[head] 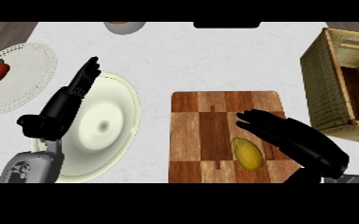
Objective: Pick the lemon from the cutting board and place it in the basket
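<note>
The lemon (247, 153) lies on the cutting board (203, 123), just beside the right hand (280, 133), whose fingers stretch out straight, holding nothing. The left hand (67, 102) rests open over a plate (116, 123); the basket (329, 76) stands at the table's right.

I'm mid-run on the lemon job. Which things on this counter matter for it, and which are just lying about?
Belongs to the job:
lemon
cutting board
basket
right hand, open over the board

Just lying about:
cream plate
white mat with a red item
bowl at the far edge
left hand, resting open
</note>
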You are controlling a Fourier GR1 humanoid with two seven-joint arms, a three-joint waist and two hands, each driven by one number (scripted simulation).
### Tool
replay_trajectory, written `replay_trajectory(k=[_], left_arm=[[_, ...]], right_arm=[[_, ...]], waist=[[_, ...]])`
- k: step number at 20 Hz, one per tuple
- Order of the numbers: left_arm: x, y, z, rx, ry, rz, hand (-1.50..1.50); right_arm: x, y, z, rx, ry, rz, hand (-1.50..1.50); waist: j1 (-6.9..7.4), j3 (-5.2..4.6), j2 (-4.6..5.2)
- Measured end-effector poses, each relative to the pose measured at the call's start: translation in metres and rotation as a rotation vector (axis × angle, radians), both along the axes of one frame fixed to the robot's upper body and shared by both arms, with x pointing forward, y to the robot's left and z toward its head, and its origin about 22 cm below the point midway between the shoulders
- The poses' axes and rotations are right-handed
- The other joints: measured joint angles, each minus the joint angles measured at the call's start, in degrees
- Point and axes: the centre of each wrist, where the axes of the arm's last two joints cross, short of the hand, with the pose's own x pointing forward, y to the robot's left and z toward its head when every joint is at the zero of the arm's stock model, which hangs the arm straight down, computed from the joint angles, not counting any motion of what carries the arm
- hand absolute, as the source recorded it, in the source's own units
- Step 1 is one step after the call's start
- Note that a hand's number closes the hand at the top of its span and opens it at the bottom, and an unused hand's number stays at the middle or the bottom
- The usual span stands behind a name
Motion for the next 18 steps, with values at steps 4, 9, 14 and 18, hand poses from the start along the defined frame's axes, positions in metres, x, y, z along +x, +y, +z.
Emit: replay_trajectory(k=[4, 9, 14, 18], left_arm=[[0.000, 0.005, 0.001, 0.003, -0.003, -0.004, 0.00], [-0.003, 0.000, 0.000, 0.001, -0.003, -0.006, 0.00], [0.001, 0.000, 0.008, 0.001, 0.000, -0.002, 0.00], [-0.002, -0.001, 0.009, 0.003, -0.001, 0.002, 0.00]], right_arm=[[-0.003, -0.001, -0.012, -0.037, -0.008, -0.008, -1.50], [0.000, 0.001, -0.018, -0.077, -0.016, -0.013, -1.50], [-0.001, 0.018, -0.022, -0.090, -0.023, -0.021, -1.50], [-0.004, 0.023, -0.032, -0.116, -0.015, -0.030, -1.50]], waist=[[0.03, 0.00, -0.01], [0.07, 0.01, -0.01], [0.06, 0.00, -0.02], [0.07, 0.00, -0.02]])
